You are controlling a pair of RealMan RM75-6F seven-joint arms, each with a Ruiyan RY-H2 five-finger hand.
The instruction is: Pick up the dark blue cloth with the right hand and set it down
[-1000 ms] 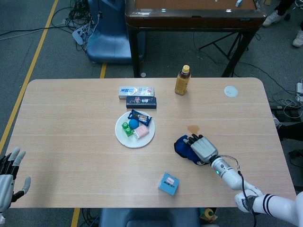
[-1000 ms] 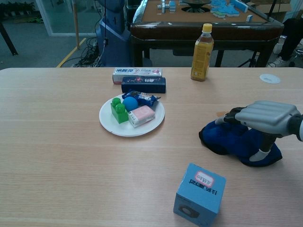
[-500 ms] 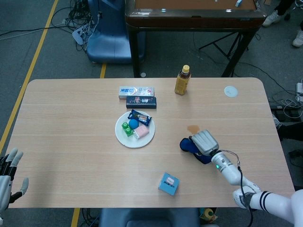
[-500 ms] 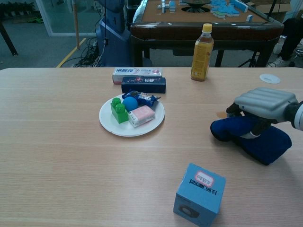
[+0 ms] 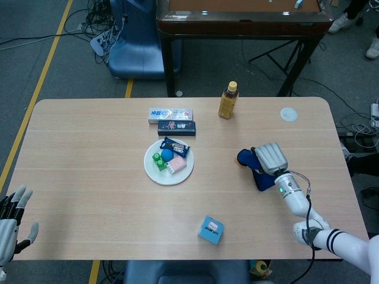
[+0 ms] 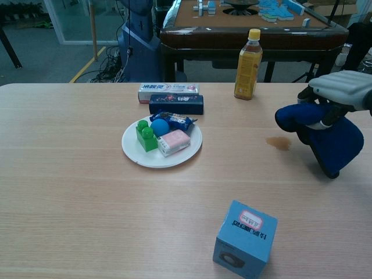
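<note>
The right hand (image 6: 343,87) gripped the dark blue cloth (image 6: 325,136) from above, partly lifted with its lower end still on the table (image 5: 89,154), at about four o'clock from the bottle (image 5: 228,100). The left hand (image 5: 10,222) idled with fingers spread, holding nothing.

Robot test room or lab. Grey floor with yellow tape lines (image 5: 41,77); tangled cables (image 5: 98,23) far left beside a blue chair; a game table (image 6: 256,23) bearing blue tiles (image 6: 278,9) behind the pale wooden surface (image 5: 89,160).
</note>
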